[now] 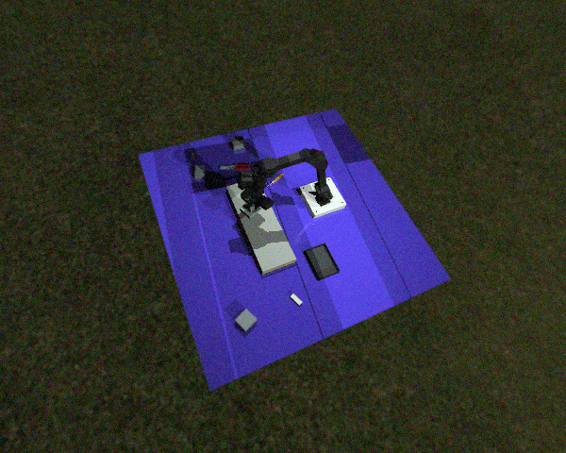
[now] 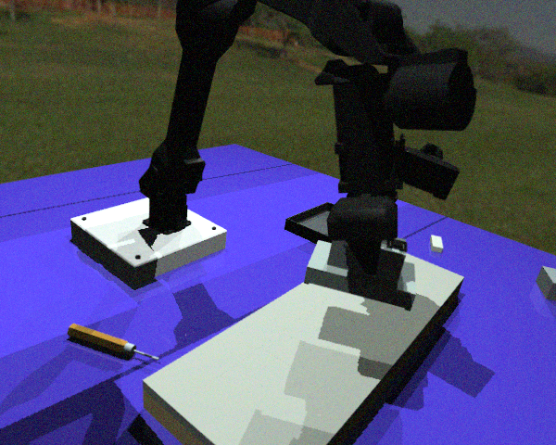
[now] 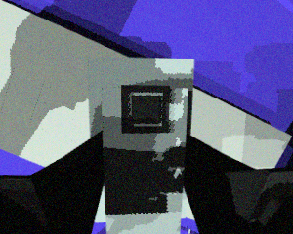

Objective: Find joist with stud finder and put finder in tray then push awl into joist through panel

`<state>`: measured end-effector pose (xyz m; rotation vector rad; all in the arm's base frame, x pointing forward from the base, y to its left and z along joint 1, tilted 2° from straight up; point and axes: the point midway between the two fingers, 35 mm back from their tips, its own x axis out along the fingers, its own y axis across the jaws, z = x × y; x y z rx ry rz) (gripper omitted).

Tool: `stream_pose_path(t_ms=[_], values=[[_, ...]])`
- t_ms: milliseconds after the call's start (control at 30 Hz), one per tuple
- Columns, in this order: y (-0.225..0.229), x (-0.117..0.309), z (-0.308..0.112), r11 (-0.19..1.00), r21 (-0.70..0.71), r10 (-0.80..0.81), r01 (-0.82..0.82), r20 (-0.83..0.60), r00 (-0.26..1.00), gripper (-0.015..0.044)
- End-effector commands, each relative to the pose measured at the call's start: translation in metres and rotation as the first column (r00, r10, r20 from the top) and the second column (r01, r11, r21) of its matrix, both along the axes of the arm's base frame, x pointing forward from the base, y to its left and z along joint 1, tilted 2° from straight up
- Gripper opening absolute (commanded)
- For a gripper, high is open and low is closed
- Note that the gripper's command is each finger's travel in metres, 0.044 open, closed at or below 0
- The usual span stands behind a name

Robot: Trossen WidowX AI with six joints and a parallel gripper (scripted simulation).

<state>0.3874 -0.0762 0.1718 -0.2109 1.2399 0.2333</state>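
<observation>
My gripper (image 1: 254, 205) (image 2: 376, 280) (image 3: 142, 135) is shut on the stud finder (image 1: 248, 211) (image 2: 319, 259) (image 3: 146, 70), a pale grey block with a dark square on top. It is held level over the pale floor panel (image 1: 279, 251) (image 2: 230, 363) (image 3: 63, 129) and looks a little raised above it. No lit signal shows on the dark square. The joist is hidden. The awl (image 1: 276, 179) (image 2: 101, 337), with an orange handle and thin metal tip, lies on the table beside the panel. The black tray (image 1: 310, 265) (image 2: 307, 233) stands beyond the panel's other end.
The arm's white base plate (image 1: 332, 207) (image 2: 110, 244) stands beside the panel. A red-handled tool (image 1: 241, 166) lies behind the arm in the top view. Grey blocks (image 1: 245, 320) (image 1: 237, 142) (image 1: 199, 171) and a small white block (image 1: 295, 299) (image 2: 436, 243) are on the table.
</observation>
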Motion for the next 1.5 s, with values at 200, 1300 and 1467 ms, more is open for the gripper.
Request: stream_pose_path(t_ms=[200, 1300, 1467], values=[[0.066, 0.002, -0.002, 0.987, -0.007, 0.16, -0.16, 0.008, 0.987, 0.0], [0.268, -0.071, -0.021, 0.753, -0.015, 0.658, -0.658, -0.009, 0.753, 0.0], [0.293, -0.091, -0.024, 0.695, -0.016, 0.719, -0.719, -0.012, 0.695, 0.0]])
